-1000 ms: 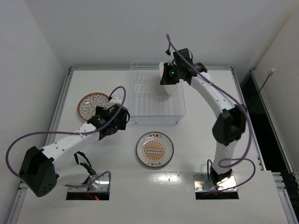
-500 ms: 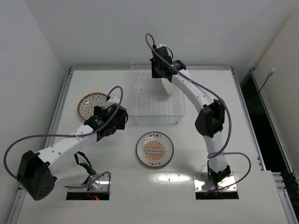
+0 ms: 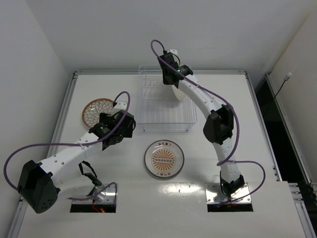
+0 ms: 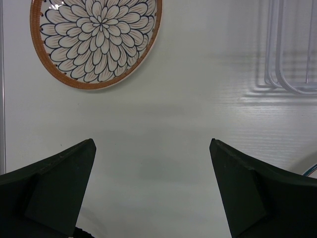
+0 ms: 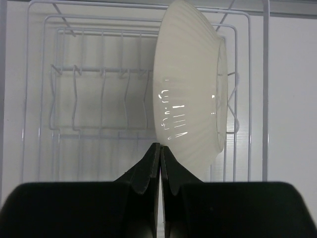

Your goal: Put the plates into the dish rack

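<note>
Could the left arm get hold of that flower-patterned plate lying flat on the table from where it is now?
Probably yes. The left gripper is open and hovers over the table just short of the flower-patterned plate, and nothing lies between them.

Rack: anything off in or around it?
Nothing spilled or broken. One plate stands on edge at the right of the rack, beside the visible prongs rather than between them; the right gripper is holding it. The petal plate and motif plate lie flat on the table.
</note>
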Robot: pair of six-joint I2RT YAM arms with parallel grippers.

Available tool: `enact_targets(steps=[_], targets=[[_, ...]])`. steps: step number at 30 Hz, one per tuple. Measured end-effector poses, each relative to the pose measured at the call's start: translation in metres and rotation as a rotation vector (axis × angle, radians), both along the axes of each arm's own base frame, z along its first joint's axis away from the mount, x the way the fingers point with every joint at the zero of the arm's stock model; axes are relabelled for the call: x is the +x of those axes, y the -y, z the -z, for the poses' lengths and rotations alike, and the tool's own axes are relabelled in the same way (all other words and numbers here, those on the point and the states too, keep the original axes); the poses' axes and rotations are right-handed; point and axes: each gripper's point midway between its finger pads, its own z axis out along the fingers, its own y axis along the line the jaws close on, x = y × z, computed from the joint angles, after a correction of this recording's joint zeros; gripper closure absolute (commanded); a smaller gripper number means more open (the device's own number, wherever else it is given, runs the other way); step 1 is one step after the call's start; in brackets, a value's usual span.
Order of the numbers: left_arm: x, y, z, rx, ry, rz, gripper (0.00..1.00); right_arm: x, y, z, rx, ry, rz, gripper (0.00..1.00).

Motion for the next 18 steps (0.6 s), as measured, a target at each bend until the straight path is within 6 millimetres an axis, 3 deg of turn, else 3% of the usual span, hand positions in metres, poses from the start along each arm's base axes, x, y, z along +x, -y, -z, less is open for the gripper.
enact_targets(steps=[7,18], targets=[[0.0,0.0,0.0,0.0,0.001,0.0,0.0,0.002,0.002,0.0,-0.007,0.009,0.008,1.0],[0.0,0.0,0.0,-0.001,0.0,0.001,0.0,0.015,-0.022,-0.01,0.068,0.055,-0.073,1.0]])
